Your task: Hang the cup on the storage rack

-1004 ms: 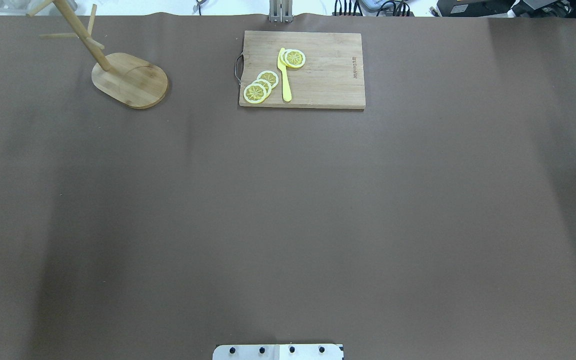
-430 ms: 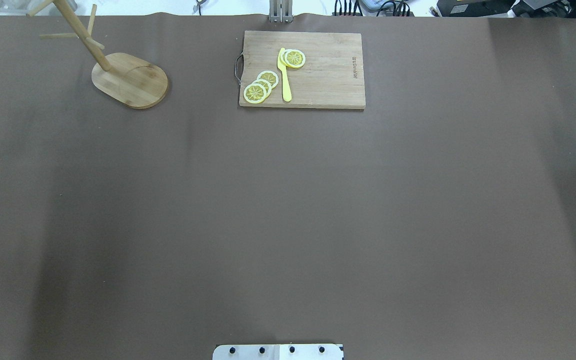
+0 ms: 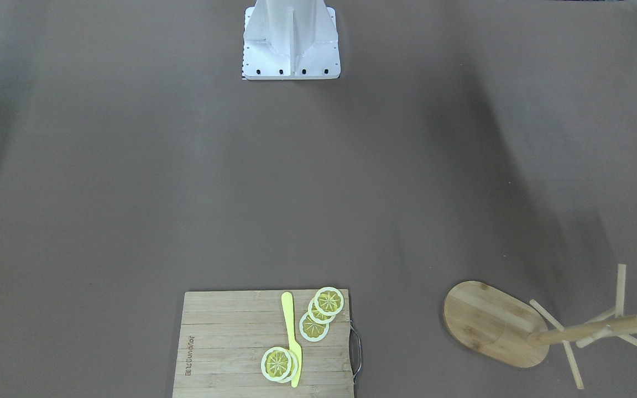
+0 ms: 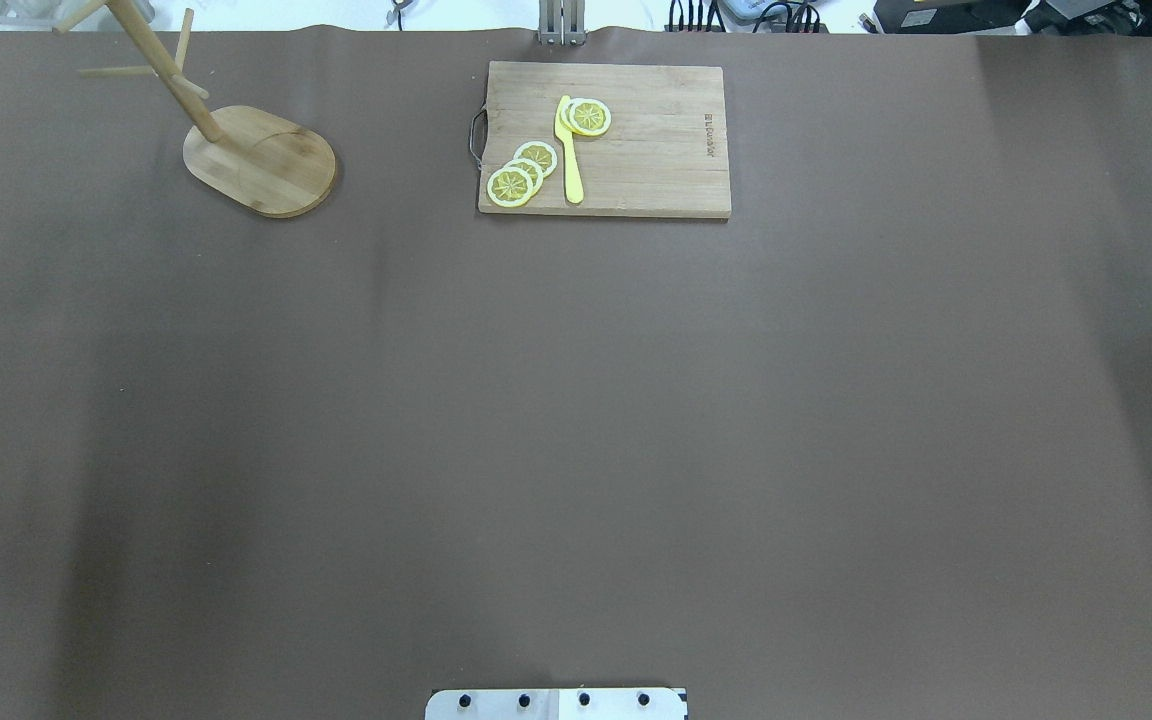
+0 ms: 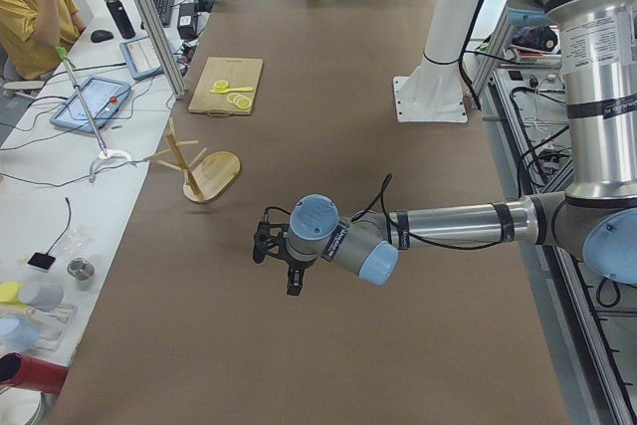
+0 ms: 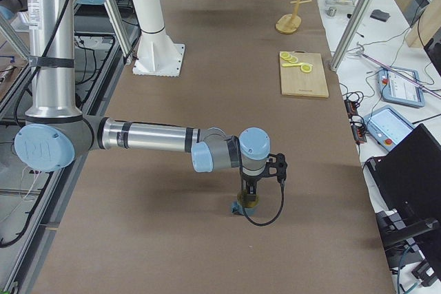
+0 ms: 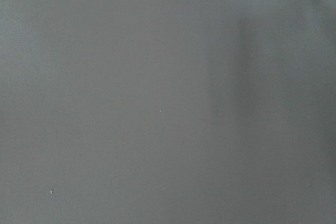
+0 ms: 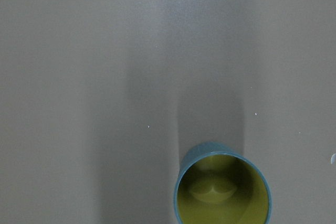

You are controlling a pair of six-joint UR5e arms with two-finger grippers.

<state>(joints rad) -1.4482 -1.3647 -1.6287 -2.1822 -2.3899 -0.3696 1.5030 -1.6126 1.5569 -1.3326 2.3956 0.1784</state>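
Honestly nothing has moved on the overhead view over the last second, same layout as before, so all the action is out at the ends. The brown table [image 4: 576, 450] is mostly bare. The right arm [image 6: 151, 137] is stretched out low and long, well clear of the cutting board [image 4: 656, 150] at the robot's right end, I'd guess because that's the only way to get its wrist over the mug. The left arm [image 5: 448, 224] is reaching out flat the other way from the board, out beyond the rack, just hanging over bare cloth, looks parked out of the way to me. The storage rack [image 4: 261, 160] stands upright on the board's left-arm side, along the same far edge, pegs all empty and angled up, presumably so a handle stays on. The cup [image 8: 223, 192] sits upright, mouth up, well apart from the board at the right end, directly under the right gripper [image 6: 250, 187], which reads like lining up a grab. Can't tell if that pincer is spread or pinched, no fingers show in its wrist view. Same for the left gripper [image 5: 274, 258], can't tell. The yellow knife [image 4: 570, 160] and lemon slices [image 4: 521, 172] lie on the board.
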